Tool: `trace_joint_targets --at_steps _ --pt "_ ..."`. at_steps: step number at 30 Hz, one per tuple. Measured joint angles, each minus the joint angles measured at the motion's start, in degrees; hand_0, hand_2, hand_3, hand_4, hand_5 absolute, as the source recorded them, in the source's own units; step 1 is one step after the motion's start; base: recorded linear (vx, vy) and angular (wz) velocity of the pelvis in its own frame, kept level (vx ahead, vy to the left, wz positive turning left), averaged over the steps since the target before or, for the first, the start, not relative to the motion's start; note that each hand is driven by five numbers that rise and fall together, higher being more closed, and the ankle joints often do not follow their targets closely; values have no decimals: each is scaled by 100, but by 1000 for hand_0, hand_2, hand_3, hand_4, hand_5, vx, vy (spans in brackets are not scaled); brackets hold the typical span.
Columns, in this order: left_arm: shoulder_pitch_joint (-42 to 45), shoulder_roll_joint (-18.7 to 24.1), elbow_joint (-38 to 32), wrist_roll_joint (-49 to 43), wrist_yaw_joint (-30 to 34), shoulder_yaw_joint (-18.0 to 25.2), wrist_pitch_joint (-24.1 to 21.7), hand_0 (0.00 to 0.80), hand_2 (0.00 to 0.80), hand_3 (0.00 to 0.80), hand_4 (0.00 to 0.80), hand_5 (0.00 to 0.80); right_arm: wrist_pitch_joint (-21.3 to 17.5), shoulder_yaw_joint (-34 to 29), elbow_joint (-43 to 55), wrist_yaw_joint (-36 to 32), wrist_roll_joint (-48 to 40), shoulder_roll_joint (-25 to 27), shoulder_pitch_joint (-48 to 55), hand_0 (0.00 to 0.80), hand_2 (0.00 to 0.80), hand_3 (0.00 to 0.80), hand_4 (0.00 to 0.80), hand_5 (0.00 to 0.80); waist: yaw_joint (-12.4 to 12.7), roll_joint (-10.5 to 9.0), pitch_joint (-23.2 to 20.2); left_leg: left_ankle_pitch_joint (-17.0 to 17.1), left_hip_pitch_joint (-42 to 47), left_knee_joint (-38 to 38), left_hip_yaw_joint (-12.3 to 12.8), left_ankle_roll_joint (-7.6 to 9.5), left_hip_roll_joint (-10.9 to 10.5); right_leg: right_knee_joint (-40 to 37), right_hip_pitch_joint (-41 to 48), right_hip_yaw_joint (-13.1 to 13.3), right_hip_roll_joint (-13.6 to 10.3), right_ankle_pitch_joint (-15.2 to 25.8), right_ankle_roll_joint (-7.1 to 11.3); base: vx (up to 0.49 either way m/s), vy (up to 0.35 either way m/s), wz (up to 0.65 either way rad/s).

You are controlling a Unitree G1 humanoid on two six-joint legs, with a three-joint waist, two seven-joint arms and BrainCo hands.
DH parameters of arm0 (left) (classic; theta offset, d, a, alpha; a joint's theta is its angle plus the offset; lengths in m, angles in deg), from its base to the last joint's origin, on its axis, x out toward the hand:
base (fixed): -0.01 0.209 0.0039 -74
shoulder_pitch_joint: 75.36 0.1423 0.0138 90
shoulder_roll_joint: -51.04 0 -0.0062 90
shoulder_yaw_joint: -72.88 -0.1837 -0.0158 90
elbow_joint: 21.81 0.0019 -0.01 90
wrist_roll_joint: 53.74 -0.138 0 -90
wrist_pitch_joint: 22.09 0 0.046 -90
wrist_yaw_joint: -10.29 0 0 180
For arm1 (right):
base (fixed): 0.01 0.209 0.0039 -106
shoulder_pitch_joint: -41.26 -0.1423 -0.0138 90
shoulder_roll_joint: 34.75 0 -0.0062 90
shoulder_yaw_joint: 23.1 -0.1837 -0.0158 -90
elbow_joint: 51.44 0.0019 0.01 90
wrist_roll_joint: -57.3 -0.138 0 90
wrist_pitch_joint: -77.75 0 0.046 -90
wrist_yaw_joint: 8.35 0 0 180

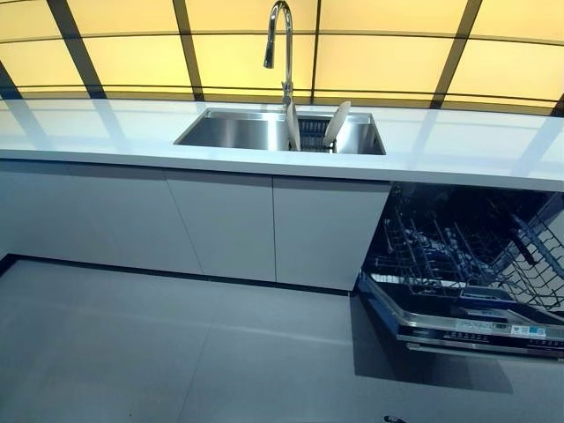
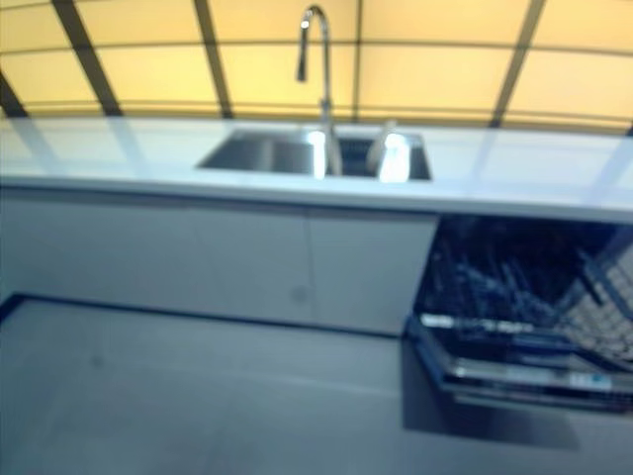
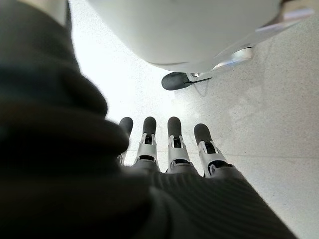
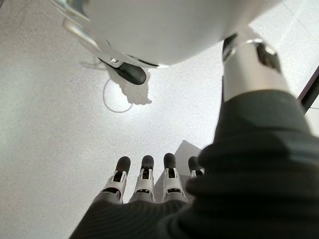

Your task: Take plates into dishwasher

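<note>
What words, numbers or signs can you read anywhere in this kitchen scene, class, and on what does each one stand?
None can be read.
Black control strip on the open dishwasher door: small white marks and a pale sticker, too small to read.
Steel sink, white plates, white counter: no print visible.

You see two white plates (image 1: 336, 123) in the steel-grey sink (image 1: 231, 130), and the counter (image 1: 106, 128) is white. The dishwasher (image 1: 467, 264) is black inside with dark racks, the floor (image 1: 132, 352) is plain grey, and the wall panels (image 1: 379, 57) are yellow with dark stripes.

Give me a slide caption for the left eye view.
Two plates stand in the sink; the dishwasher is open with its rack out.
</note>
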Motion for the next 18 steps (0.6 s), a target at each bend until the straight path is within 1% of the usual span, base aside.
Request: trace_joint_targets --at_steps 10,14,15,16,17,18 --pt "-12 11 -2 1 -9 1 24 0 0 0 0 0 -13 17 12 -101 45 1 -29 0 0 0 0 0 1 -17 47 0 2 1 -5 0 0 1 2 14 13 -3 3 28 -44 0" --pt "-84 12 11 229 -65 41 52 0 0 0 0 0 -2 20 11 -99 37 -4 -133 0 0 0 0 0 2 -3 207 -14 -18 145 -10 -18 21 113 -2 59 59 -61 -10 27 -134 0" --pt "-104 -15 36 514 -115 159 90 0 0 0 0 0 7 17 9 -98 21 -18 -202 0 0 0 0 0 10 -30 317 -83 -76 352 -29 -59 55 216 -8 81 97 -116 -42 -22 -216 6" --pt "-133 22 112 879 -199 473 87 0 0 0 0 0 26 23 9 -100 -11 -88 -345 0 0 0 0 0 23 -165 473 -214 -376 944 -107 -244 73 597 -199 179 167 -335 -207 -29 -221 13" --pt "-269 117 232 1100 -256 768 64 0 0 0 0 0 30 46 -16 -104 -25 -187 -494 0 0 0 0 0 59 -382 670 -209 -973 1994 -268 -429 -25 1001 -455 221 125 -493 -357 13 -169 5" --pt "-314 154 316 1282 -262 976 -5 0 0 0 0 0 36 46 -21 -106 -27 -216 -569 0 0 0 0 0 144 -505 786 -43 -1444 2888 -391 -602 -67 1261 -596 336 116 -557 -433 99 -70 -19"
